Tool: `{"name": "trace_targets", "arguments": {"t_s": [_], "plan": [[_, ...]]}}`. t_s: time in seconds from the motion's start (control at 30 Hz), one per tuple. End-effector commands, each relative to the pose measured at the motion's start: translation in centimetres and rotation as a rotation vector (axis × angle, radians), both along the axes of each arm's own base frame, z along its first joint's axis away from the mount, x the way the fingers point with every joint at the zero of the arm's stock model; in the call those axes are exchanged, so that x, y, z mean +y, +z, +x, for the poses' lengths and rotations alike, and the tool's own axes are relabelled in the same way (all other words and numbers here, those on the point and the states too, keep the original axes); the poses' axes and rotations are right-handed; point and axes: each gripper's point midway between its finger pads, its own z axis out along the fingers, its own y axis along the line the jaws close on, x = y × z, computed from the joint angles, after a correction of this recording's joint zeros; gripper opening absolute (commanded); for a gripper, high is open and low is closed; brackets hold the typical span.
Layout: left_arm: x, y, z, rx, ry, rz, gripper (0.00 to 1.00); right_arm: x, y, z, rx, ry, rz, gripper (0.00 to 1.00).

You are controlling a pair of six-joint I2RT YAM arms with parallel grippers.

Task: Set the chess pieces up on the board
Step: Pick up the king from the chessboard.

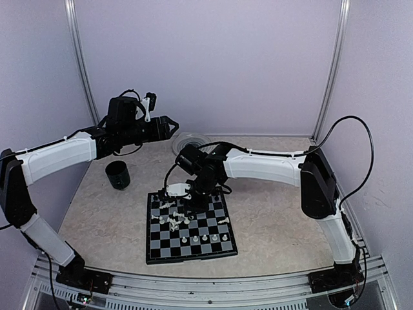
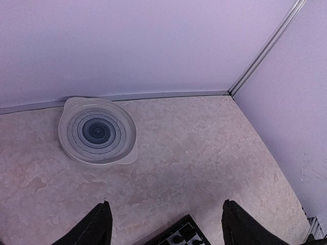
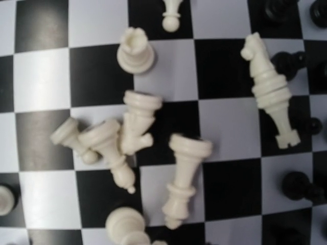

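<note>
Table [image 1: 277, 219]: beige mottled stone-look top, and three things sit directly on it.
Board [image 1: 193, 248]: black-bordered chequered square, lying flat around mid-table and turned slightly off square to the table's near edge.
Black cup [image 1: 118, 174]: upright with its mouth up, left of the board and a bit farther back, well apart from it.
Clear ridged plate [image 1: 191, 139]: round, flat on the table, beyond the board's far edge and apart from the board. It sits close to the back wall [image 1: 213, 64]; can't tell if it touches. It's right of the cup and farther from the board than the cup.
</note>
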Motion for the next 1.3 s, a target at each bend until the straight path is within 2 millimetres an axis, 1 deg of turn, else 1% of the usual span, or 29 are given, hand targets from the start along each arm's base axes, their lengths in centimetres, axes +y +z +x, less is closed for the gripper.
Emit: {"name": "trace_targets", "arguments": {"t_s": [0.0,0.17,0.43,0.7,0.87,0.93,1.1,1.27], "plan": [[0.3,1.3,0.3,-0.020,0.010,-0.010,0.73,0.6,1.2,0.0,-0.009,-0.004,0.029,0.36],[0.2,1.3,0.3,-0.019,0.007,-0.012,0.73,0.6,1.1,-0.7,0.026,0.019,0.033,0.36],[0.2,1.1,0.3,-0.014,0.005,-0.013,0.73,0.6,0.2,-1.8,0.090,0.043,0.023,0.31],[0.1,0.8,0.4,-0.008,0.002,-0.012,0.73,0.7,-0.5,-1.9,0.100,0.043,0.013,0.31],[0.0,0.8,0.4,-0.008,0.001,-0.012,0.73,0.7,-0.8,-2.0,0.100,0.045,0.006,0.25],[0.0,0.8,0.3,-0.006,-0.002,-0.013,0.73,0.7,-0.9,-2.0,0.103,0.045,0.002,0.24],[0.0,0.8,0.4,-0.005,-0.003,-0.012,0.73,0.6,-1.5,-2.3,0.111,0.050,-0.012,0.30],[-0.1,0.8,0.3,-0.003,-0.005,-0.013,0.74,0.7,-1.5,-2.9,0.128,0.065,-0.013,0.31]]}}
